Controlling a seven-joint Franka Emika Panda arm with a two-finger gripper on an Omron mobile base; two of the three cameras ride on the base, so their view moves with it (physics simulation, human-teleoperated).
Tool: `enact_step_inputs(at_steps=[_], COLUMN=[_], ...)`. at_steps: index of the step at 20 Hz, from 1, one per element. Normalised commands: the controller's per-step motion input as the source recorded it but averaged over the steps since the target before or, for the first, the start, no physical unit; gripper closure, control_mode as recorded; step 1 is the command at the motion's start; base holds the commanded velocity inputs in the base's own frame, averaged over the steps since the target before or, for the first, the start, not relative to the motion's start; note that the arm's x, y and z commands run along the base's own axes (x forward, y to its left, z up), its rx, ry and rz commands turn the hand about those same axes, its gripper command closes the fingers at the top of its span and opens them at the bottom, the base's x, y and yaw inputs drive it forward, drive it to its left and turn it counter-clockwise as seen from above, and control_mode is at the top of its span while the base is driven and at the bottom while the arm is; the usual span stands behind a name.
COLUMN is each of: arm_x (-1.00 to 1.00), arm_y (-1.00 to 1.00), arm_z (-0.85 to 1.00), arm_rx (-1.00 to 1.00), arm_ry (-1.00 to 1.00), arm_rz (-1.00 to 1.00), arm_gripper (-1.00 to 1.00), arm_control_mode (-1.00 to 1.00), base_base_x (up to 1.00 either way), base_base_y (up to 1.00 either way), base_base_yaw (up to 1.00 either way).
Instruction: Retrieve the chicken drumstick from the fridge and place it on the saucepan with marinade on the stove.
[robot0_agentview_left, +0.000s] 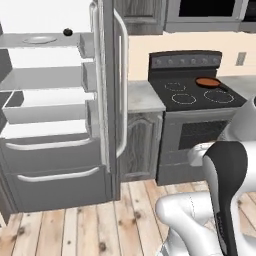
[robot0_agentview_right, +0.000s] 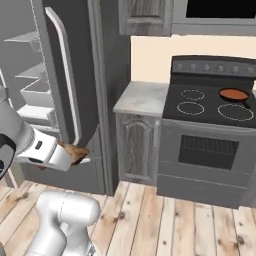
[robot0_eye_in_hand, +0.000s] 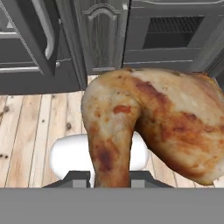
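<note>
Glossy white rounded arm links; black band at joint; small dark mark, possibly label, near wrist.

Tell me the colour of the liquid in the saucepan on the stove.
Orange-red marinade in the saucepan; left base view shows it best.

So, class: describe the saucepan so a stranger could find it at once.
Find the black stove right of the fridge. The saucepan sits on its back right burner: the one round dish there, orange-red inside, among bare white rings.
</note>
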Motion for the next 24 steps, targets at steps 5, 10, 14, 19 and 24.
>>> enact_step_inputs(at_steps=[5,10,14,19,24], arm_x=[0.0,0.0,0.0,0.0,0.0], arm_y=[0.0,0.0,0.0,0.0,0.0], arm_z=[0.0,0.0,0.0,0.0,0.0], arm_rx=[0.0,0.0,0.0,0.0,0.0], arm_ry=[0.0,0.0,0.0,0.0,0.0], arm_rz=[0.0,0.0,0.0,0.0,0.0], arm_gripper=[1.0,1.0,1.0,1.0,1.0], arm_control_mode=[1.0,1.0,1.0,1.0,1.0], base_base_x=[0.65,0.88,0.87,0.9,0.54], base_base_y=[-1.0,-1.0,-0.98,-0.85,-0.27], base_base_yaw=[0.05,0.0,-0.02,-0.16,-0.14])
